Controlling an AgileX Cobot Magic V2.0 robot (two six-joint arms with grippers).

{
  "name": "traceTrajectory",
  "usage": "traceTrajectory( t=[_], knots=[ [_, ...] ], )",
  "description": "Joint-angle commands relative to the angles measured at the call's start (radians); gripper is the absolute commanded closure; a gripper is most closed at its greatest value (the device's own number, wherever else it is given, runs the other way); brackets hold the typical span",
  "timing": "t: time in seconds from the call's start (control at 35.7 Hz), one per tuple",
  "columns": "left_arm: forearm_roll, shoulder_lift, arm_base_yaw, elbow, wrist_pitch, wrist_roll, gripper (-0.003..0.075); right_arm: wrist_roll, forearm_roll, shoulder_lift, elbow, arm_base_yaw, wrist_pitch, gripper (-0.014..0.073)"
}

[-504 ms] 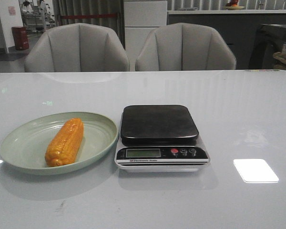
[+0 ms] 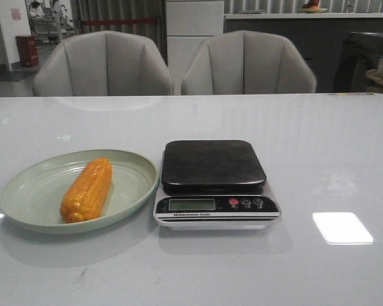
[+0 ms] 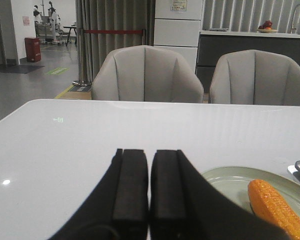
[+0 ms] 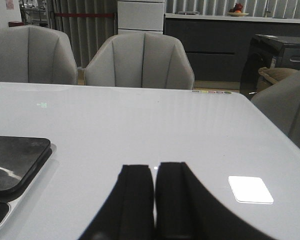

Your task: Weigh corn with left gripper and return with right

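1. Left gripper (image 3: 149, 192) was slightly open, fingers close together with only a narrow gap between them, holding nothing. It sat above the white table (image 3: 65, 145), just beside the plate (image 3: 225, 182), not touching it.
2. Right gripper (image 4: 154, 200) was likewise slightly open and empty, over bare tabletop on the right side, apart from the scale (image 4: 12, 165).
3. Neither gripper showed in the front view.
4. Corn (image 2: 87, 189) lay lengthwise in the pale green plate (image 2: 25, 191), left of centre on the table, resting on the plate's floor. Nothing was touching it.
5. Scale (image 2: 215, 185) stood just right of the plate, rims nearly touching. Black platform (image 2: 212, 166) was bare. Display (image 2: 191, 204) and three buttons (image 2: 245, 203) faced the robot; reading was too small to tell.
6. Table surface (image 2: 319, 146) was glossy white-grey, with a bright rectangular light reflection (image 2: 342, 227) near the right front and a faint scuff (image 2: 83, 274) near the left front.
7. Past the far edge: two grey padded chairs (image 2: 105, 64) side by side.
8. Further back: white cabinet (image 2: 193, 32), grey curtains (image 2: 115, 16), a dark counter (image 2: 287, 29) with a bowl of fruit (image 2: 313, 6) on top, and a red bin (image 2: 27, 51) at far left down an open hall.
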Motion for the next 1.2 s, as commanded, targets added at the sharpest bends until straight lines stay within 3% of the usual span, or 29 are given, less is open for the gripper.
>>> traceTrajectory(
  t=[0.0,0.2,0.42,0.56,0.84,1.18],
  knots=[
    [-0.010,-0.023,-0.006,0.032,-0.078,-0.002,0.0596,-0.010,-0.001,-0.020,0.007,-0.006,-0.085,0.0407],
    [-0.010,-0.023,-0.006,0.032,-0.083,-0.002,0.0596,-0.010,-0.001,-0.020,0.007,-0.006,-0.085,0.0407],
    [-0.014,-0.021,-0.006,0.012,-0.230,-0.019,0.0596,-0.010,-0.001,-0.020,0.007,-0.006,-0.085,0.0407],
    [-0.014,0.018,-0.033,-0.118,-0.064,-0.050,0.0596,-0.010,-0.001,-0.020,0.007,-0.006,-0.085,0.0407],
    [-0.014,0.272,-0.130,-0.395,0.266,-0.050,0.0596,-0.010,-0.001,-0.020,0.007,-0.006,-0.085,0.0407],
    [-0.012,0.401,-0.136,-0.396,0.291,-0.050,0.0594,-0.010,-0.001,-0.020,0.007,-0.006,-0.085,0.0407]
  ],
)
